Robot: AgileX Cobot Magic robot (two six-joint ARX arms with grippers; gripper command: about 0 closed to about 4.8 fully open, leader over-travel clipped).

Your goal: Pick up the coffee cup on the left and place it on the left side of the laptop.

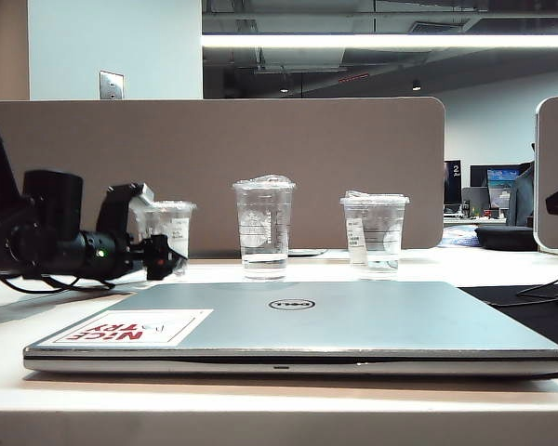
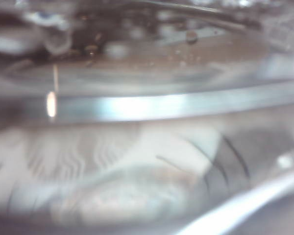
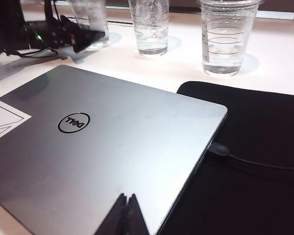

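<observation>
- Nearest in the exterior view, the thin silver-grey Dell laptop [image 1: 298,325] is lying closed across the lower frame, with its white-and-red "NICE TRY" sticker [image 1: 135,328] at lower left.
- The right gripper [image 3: 128,211] is showing at the bottom edge of the right wrist view, its fingertips pressed together and clenched on nothing, hanging above the laptop lid beside a black mat [image 3: 255,152].
- At mid left of the exterior view, the left gripper [image 1: 164,257] is reaching level to the short, wide clear plastic coffee cup [image 1: 172,228], which is standing upright on the white table [image 1: 502,269] behind the laptop's left corner.
- The fingers are sitting at the cup's lower wall; whether they are squeezing it yet I cannot tell. The left wrist view is filled with blurred clear plastic.
- Further right, a taller clear cup [image 1: 263,228] and another short clear cup [image 1: 374,232] are standing untouched.
- Judgement: the gripper is at the cup for the grasp; lift and placement left of the laptop are not yet done.
</observation>
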